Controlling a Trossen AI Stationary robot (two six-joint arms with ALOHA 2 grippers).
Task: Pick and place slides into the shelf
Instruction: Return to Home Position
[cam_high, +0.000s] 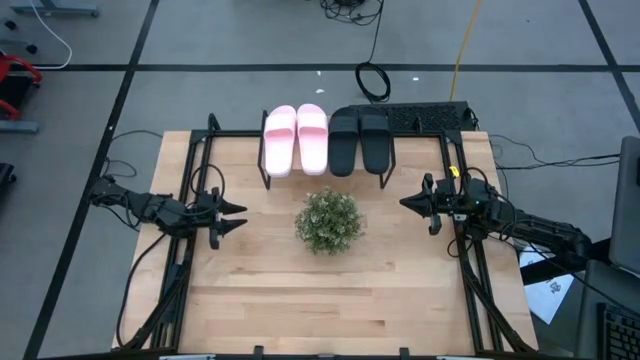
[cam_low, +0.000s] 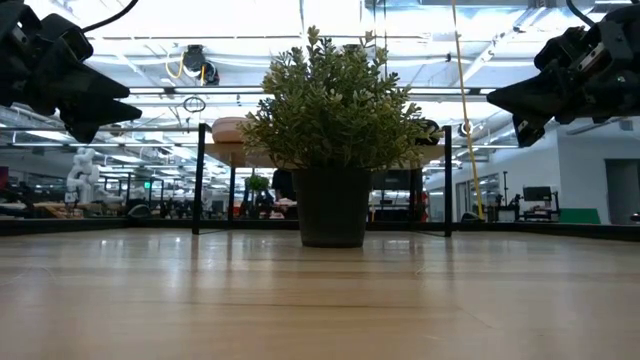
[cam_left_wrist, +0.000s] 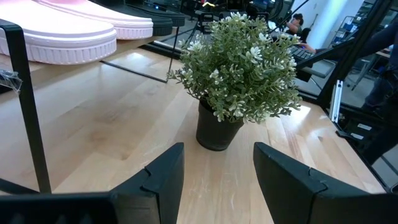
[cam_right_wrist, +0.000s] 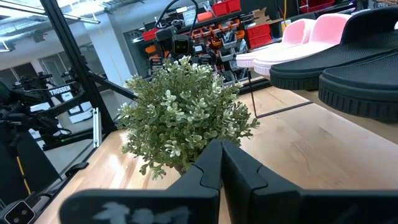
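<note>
Two pale pink slides (cam_high: 295, 140) and two black slides (cam_high: 358, 141) lie side by side, soles down, on the shelf (cam_low: 222, 155) at the table's far edge, its thin black legs standing on the tabletop. The pink pair (cam_left_wrist: 62, 34) and the black pair (cam_right_wrist: 348, 68) also show in the wrist views. My left gripper (cam_high: 238, 217) hovers open at the table's left, pointing toward the middle, with nothing between its fingers (cam_left_wrist: 165, 180). My right gripper (cam_high: 405, 203) hovers shut at the table's right, pointing toward the middle.
A bushy green plant (cam_high: 329, 221) in a dark pot stands mid-table between the two grippers, in front of the shelf. Black metal frames (cam_high: 190, 260) run along the table's left and right sides. A dark mesh-like panel lies behind the shelf. Bare wood spans the near half.
</note>
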